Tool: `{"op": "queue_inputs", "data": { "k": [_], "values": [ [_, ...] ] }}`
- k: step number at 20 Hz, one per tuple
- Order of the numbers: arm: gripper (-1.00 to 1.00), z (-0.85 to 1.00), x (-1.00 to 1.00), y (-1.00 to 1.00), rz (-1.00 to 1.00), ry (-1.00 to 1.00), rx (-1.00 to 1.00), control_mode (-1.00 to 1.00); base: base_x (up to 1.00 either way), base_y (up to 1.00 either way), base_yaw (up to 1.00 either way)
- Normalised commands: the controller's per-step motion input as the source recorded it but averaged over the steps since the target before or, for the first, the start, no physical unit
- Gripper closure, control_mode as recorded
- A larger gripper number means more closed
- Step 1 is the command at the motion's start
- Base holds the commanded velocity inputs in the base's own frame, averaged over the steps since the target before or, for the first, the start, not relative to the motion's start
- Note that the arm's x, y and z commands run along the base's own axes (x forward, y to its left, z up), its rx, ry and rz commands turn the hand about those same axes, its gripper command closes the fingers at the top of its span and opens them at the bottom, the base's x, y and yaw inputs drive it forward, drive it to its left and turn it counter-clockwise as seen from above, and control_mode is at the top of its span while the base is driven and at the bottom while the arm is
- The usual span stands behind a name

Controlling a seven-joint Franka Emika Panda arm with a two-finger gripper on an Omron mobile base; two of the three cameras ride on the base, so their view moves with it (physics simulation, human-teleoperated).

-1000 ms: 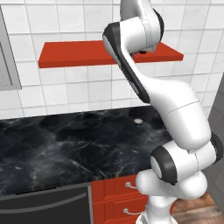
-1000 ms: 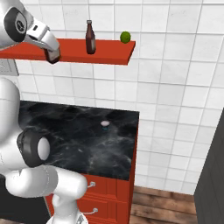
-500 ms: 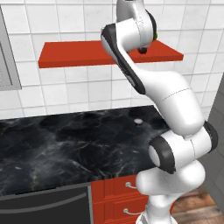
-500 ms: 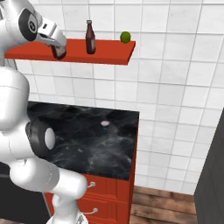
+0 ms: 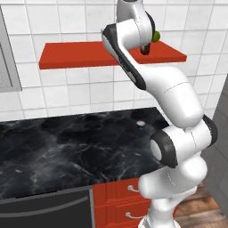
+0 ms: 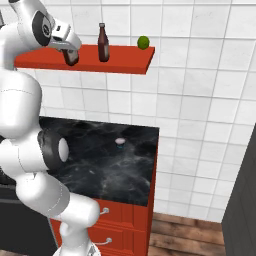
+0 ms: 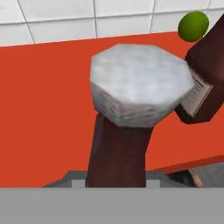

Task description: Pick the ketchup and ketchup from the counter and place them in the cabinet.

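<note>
My gripper (image 6: 69, 52) (image 5: 144, 47) is up at the cabinet (image 6: 120, 64) (image 5: 75, 54), the red shelf board on the tiled wall, and is shut on a ketchup (image 6: 71, 58). In the hand view that ketchup (image 7: 139, 83) points its pale cap at the camera, above the front part of the cabinet (image 7: 43, 109). The frames do not show whether its base touches the board. Another ketchup (image 6: 103, 43) (image 7: 206, 74) stands upright on the board just right of it. The black counter (image 6: 100, 160) (image 5: 67, 151) lies below.
A green ball (image 6: 143, 42) (image 5: 156, 35) (image 7: 193, 25) rests at the board's right end. A small pale object (image 6: 120, 141) (image 5: 140, 123) sits on the counter. Red drawers (image 6: 120, 220) are under the counter, and a dark tall unit (image 6: 242, 200) stands at the right.
The arm has swung the held ketchup a little to the right and closer to the standing bottle, over the red board. The jaws stayed shut on it.
</note>
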Motion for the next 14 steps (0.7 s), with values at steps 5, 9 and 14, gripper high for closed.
{"op": "queue_inputs", "data": {
  "k": [5, 9, 14],
  "values": [
    [1.00, -0.31, 0.53, 0.00, 0.10, 0.00, -0.04, -1.00, 0.00, 0.00, 0.00],
    [1.00, -0.17, 0.57, 0.00, 0.09, 0.00, -0.03, -1.00, 0.00, 0.00, 0.00],
    [1.00, -0.13, 0.46, 0.00, 0.08, -0.01, -0.02, -1.00, 0.00, 0.00, 0.00]
  ]
}}
